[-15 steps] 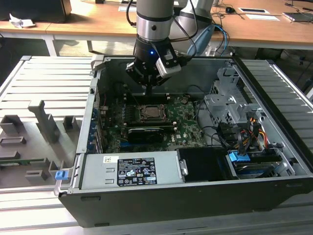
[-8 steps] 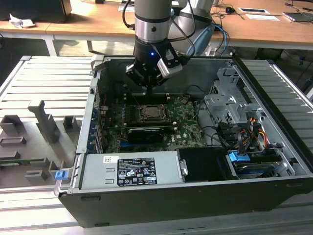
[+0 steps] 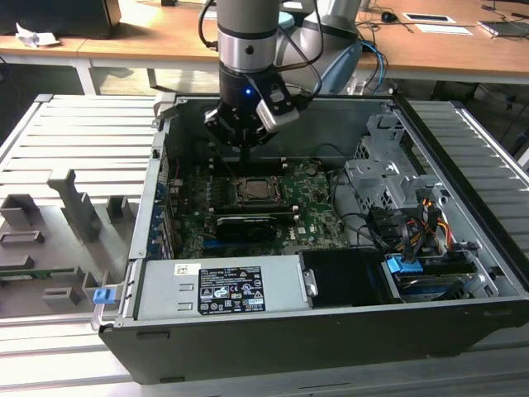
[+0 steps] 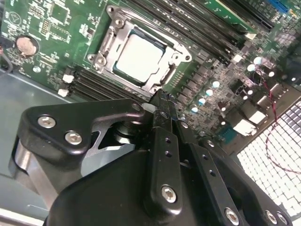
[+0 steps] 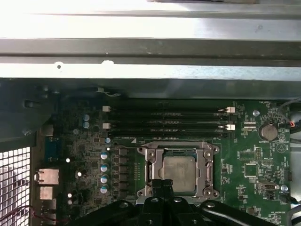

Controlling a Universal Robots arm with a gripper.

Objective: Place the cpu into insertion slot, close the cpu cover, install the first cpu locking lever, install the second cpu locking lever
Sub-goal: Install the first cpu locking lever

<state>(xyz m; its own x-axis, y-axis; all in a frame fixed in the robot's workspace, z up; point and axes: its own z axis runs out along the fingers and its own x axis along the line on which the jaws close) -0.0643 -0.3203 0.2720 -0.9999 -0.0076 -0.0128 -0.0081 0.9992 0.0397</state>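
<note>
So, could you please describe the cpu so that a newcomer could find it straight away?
Look inside the open computer case at the green motherboard. There, beside the long black memory slots, the silver cpu cover frames the cpu: the one flat, plain silvery square on the board.

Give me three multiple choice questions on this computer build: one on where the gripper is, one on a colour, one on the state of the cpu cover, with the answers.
1. Where is the gripper?
A over the power supply
B at the edge of the insertion slot
C outside the case

2. What colour is the motherboard?
A green
B red
C white

3. How is the cpu cover?
A standing up
B lying flat around the cpu
C taken off

Answers:
1. B, its tip is at the socket's rim in both wrist views.
2. A, the board around the socket is green.
3. B, the chip shows through the frame's cut-out.
</note>
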